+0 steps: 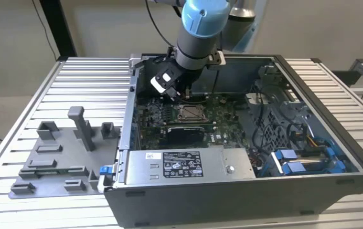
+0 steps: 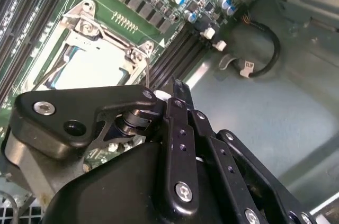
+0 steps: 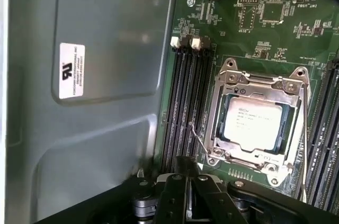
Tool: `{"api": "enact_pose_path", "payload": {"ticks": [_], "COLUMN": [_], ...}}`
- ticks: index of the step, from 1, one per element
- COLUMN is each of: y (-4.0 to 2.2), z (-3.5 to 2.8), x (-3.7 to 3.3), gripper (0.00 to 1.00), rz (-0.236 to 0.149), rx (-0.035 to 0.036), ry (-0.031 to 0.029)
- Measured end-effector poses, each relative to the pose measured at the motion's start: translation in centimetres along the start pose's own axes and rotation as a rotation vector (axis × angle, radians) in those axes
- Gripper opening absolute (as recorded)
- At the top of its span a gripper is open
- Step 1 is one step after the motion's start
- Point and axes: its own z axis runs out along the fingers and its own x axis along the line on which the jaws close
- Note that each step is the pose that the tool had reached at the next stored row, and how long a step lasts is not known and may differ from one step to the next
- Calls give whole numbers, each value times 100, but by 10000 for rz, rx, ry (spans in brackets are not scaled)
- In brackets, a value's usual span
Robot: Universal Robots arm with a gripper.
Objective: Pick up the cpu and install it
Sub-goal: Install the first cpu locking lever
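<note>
One grey fixture (image 1: 57,157) lies toward the worktop's (image 1: 16,95) near edge, at the exterior view's left, beside the open computer case (image 1: 232,195). Farther in, the cpu (image 3: 250,123) sits in the motherboard socket under its metal frame (image 3: 225,81). Just beyond hangs the tool (image 1: 175,95), pressed together, empty, clear of the cpu.

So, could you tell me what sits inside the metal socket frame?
The cpu lies inside the socket frame, pale top showing through its opening. The frame covers its edges; anything beneath is hidden.
</note>
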Motion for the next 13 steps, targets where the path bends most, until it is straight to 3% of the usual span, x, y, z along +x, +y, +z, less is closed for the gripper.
{"api": "enact_pose_path", "payload": {"ticks": [6,9,13], "y": [-43,-103,-108], "z": [79,92,101], "x": [-30,-31,-38], "gripper": [0,0,0], "rz": [52,74,84], "rx": [-219,-236,-246], "ry": [-27,-28,-28]}}
